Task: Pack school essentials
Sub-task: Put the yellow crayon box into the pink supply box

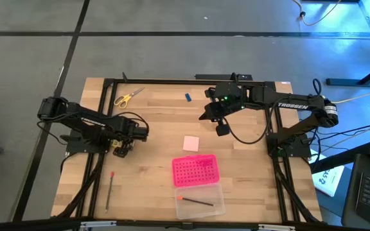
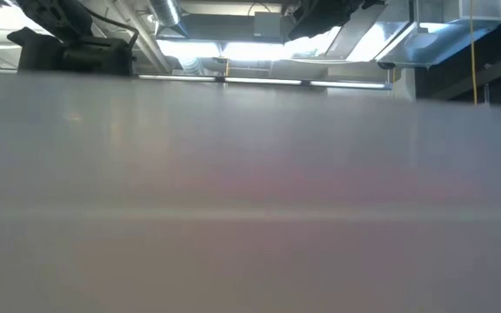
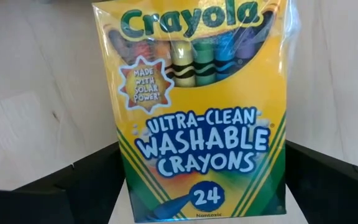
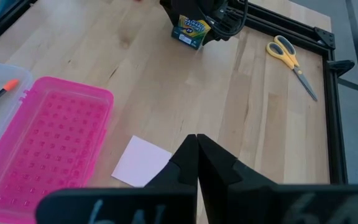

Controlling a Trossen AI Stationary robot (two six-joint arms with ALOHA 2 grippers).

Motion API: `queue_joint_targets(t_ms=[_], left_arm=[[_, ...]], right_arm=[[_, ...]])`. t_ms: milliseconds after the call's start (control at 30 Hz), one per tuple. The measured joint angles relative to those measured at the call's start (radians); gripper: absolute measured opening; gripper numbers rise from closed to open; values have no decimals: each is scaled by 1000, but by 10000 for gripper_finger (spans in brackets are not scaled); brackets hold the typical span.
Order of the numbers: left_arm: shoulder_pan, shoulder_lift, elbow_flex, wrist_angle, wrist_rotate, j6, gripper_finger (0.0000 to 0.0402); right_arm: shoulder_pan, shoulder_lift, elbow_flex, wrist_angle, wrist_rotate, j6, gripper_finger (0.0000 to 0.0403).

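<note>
My left gripper sits low over the left side of the tabletop, jaws spread as wide as they go, and the Crayola crayon box is between them. In my left wrist view the box fills the middle; my two dark fingers flank its lower corners, one on each side, but I cannot tell whether they touch the cardboard or only bracket it. From my right wrist view the same crayon box shows on the wood under my left arm's dark end.

My right gripper hangs above the middle-back of the tabletop with jaws pressed together, pinching nothing. The pale pink square pad lies flat below it, just beside the pink dotted box, whose clear half holds a thin pen with an orange tip.

The yellow-handled scissors lie near the back left edge, well apart from both arms. A tiny blue piece lies near the back edge, and a thin red-tipped pencil lies near the front left.

In the high view my left arm covers most of the crayon box. The low view is almost wholly filled by a blurred grey surface; only dark arm parts and ceiling lights show along its top.
</note>
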Motion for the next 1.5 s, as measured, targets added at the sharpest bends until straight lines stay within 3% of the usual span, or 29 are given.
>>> queue_joint_targets(t_ms=[800, 967, 1500], left_arm=[[18, 0, 0, -11, 6, -29, 393], [18, 0, 0, -16, -51, -34, 380], [16, 0, 0, -45, -86, -26, 366]], right_arm=[[0, 0, 0, 0, 0, 0, 6], [0, 0, 0, 0, 0, 0, 6], [0, 0, 0, 0, 0, 0, 6]])
